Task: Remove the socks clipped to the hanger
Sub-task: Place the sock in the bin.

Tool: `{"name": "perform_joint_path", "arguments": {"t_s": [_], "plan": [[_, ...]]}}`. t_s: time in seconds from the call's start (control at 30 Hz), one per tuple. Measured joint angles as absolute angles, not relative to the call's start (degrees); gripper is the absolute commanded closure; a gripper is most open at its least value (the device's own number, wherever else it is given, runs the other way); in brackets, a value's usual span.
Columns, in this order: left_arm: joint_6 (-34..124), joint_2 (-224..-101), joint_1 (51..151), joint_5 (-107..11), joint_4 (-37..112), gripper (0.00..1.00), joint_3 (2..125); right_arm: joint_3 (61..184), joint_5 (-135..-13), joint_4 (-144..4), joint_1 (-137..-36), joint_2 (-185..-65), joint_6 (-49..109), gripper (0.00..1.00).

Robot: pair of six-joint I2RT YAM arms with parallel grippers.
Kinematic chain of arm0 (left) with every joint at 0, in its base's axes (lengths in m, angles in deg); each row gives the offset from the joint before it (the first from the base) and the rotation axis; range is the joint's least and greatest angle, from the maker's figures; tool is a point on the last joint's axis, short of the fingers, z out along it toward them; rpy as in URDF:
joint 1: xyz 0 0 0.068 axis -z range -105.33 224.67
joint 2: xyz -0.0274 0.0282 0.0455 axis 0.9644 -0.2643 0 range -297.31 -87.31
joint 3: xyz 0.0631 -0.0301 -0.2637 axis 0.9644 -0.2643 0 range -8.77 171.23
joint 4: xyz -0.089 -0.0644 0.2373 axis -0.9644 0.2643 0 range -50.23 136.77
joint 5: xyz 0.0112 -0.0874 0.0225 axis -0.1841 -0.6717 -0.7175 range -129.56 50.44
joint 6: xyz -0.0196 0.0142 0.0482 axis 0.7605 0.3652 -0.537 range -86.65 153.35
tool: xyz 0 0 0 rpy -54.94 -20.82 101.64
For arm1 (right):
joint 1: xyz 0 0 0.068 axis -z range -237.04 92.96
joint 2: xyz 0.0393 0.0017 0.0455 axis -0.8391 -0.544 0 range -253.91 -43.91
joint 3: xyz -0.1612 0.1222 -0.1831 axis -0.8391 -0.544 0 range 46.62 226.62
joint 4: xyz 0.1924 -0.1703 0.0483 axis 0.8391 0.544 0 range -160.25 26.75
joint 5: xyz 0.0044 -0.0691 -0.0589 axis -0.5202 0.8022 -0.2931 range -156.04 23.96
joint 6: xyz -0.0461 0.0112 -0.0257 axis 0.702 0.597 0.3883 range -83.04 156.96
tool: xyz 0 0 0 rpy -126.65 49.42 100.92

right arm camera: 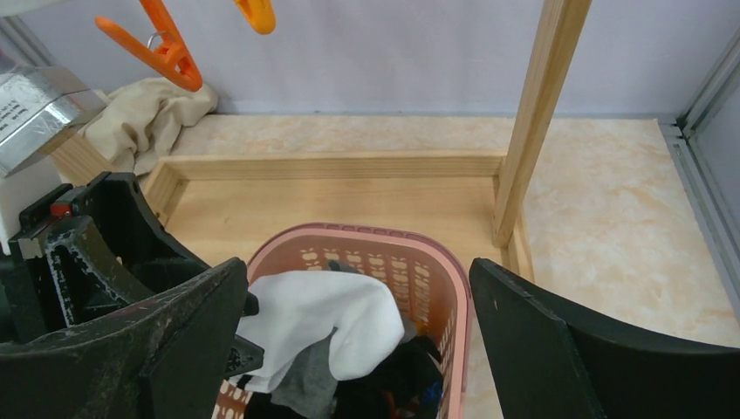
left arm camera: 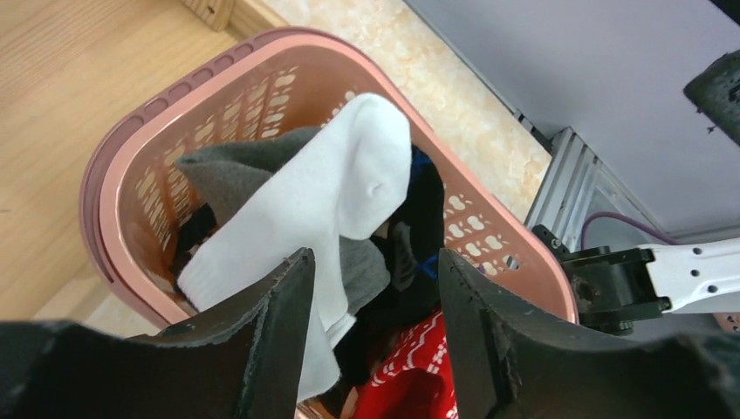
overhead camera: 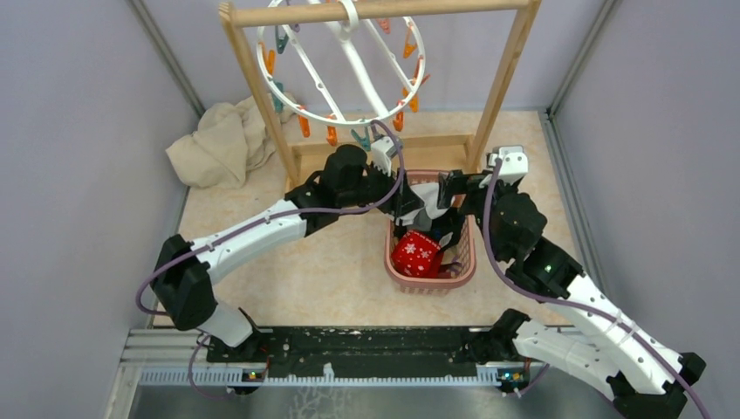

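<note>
Fingers (left arm camera: 279, 332) of the left arm stand parted over the pink basket (left arm camera: 105, 175). The left jaws are spread with nothing pinched, and the white sock (left arm camera: 349, 183) lies loose just below and beyond them. It is draped over a grey sock (left arm camera: 227, 166) and a black sock (left arm camera: 428, 218), and one end runs under the left finger. A red patterned sock (overhead camera: 416, 253) sits at the near end of the basket. The right jaws are spread as wide as they go, empty, and hover over the same basket from the other side.

The step in hand looks like letting the white sock go. To do it well, the left jaws should open fully and rise straight up, so the fabric does not catch on a pad and get dragged out. The two arms are close together, so one should withdraw at a time.

The basket stands on the desk (overhead camera: 332, 262) right of its middle, just in front of the base of the wooden rack (overhead camera: 506, 78). The hanger (overhead camera: 349, 65) hangs tilted from the rack's bar, well above both jaws. Its clips (overhead camera: 332, 133) that can be seen carry no sock, so the task seems nearly finished, though the ring's far side is cut off. A beige cloth (overhead camera: 218, 144) lies in the far left corner.
</note>
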State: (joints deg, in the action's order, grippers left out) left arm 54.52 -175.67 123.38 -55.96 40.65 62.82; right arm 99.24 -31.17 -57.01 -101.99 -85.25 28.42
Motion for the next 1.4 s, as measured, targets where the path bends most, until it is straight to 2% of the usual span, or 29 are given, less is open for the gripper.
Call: {"name": "perform_joint_path", "arguments": {"t_s": [0.3, 0.47, 0.57, 0.77, 0.9, 1.23, 1.4], "plan": [[54.21, -170.33, 123.38, -53.47, 42.47, 0.33, 58.75, 96.86, -31.73, -56.88, -101.01, -86.93, 27.68, 0.02], [54.30, -165.59, 123.38, -52.51, 42.86, 0.32, 56.85, 96.99, -35.28, -56.84, -98.99, -92.42, 27.68, 0.04], [54.30, -163.23, 123.38, -52.36, 43.41, 0.31, 56.66, 98.26, -38.20, -56.11, -98.38, -98.52, 27.77, 0.09], [54.37, -158.01, 123.38, -51.42, 44.78, 0.31, 55.15, 102.39, -43.54, -52.16, -98.14, -110.01, 27.85, 0.28], [54.52, -155.17, 123.32, -50.92, 45.81, 0.31, 53.44, 102.50, -45.37, -48.62, -98.12, -112.04, 27.00, 0.33], [54.52, -153.37, 123.27, -50.50, 46.62, 0.31, 52.37, 95.44, -48.67, -45.30, -98.12, -112.00, 22.45, 0.34], [54.52, -153.29, 123.27, -50.52, 46.66, 0.31, 52.35, 93.84, -49.72, -45.25, -98.12, -115.00, 20.60, 0.30]]}}
